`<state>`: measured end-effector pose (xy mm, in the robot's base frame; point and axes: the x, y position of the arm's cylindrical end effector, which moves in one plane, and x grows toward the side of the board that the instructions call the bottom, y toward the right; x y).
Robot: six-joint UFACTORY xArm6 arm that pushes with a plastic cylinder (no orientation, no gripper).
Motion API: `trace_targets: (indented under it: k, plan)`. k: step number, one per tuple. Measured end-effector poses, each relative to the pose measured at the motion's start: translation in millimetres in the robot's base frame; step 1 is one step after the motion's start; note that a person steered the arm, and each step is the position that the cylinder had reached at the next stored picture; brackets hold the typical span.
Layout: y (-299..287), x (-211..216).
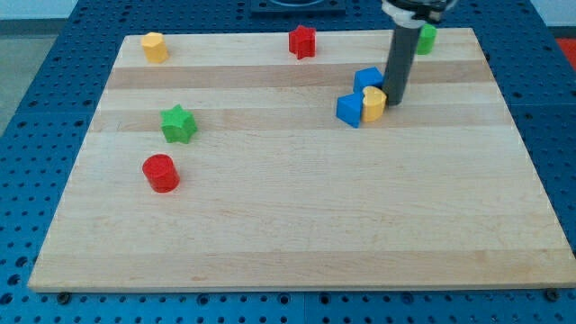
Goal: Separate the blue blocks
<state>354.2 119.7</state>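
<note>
The wooden board (297, 243) rests on a blue perforated table (27, 108) and carries all the blocks; no container is present. The two blue blocks sit together in the board's upper right area: one blue block (366, 78) lies toward the view's top, the other blue block (349, 110) just below and to its left, the two close or touching. A yellow block (374, 103) is wedged against both, on the right of the lower one. My tip (395, 101) stands on the board just right of the yellow block, apparently touching it, and beside the upper blue block's right edge. The rod has no jaws, so it grasps nothing. Elsewhere: a yellow block (155, 46) at top left, a red star-like block (302, 41) at top centre, a green block (426, 38) partly hidden behind the rod, a green star block (178, 123) and a red cylinder (161, 173) at left.
</note>
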Motion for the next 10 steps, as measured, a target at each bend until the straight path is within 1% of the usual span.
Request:
trace_targets:
  k: [1,5,6,7,8,9,10]
  plan:
    - [-34,8]
    - [-39,52]
    - [-58,57]
    - [-95,65]
    - [-131,90]
    - [-144,98]
    - [-142,98]
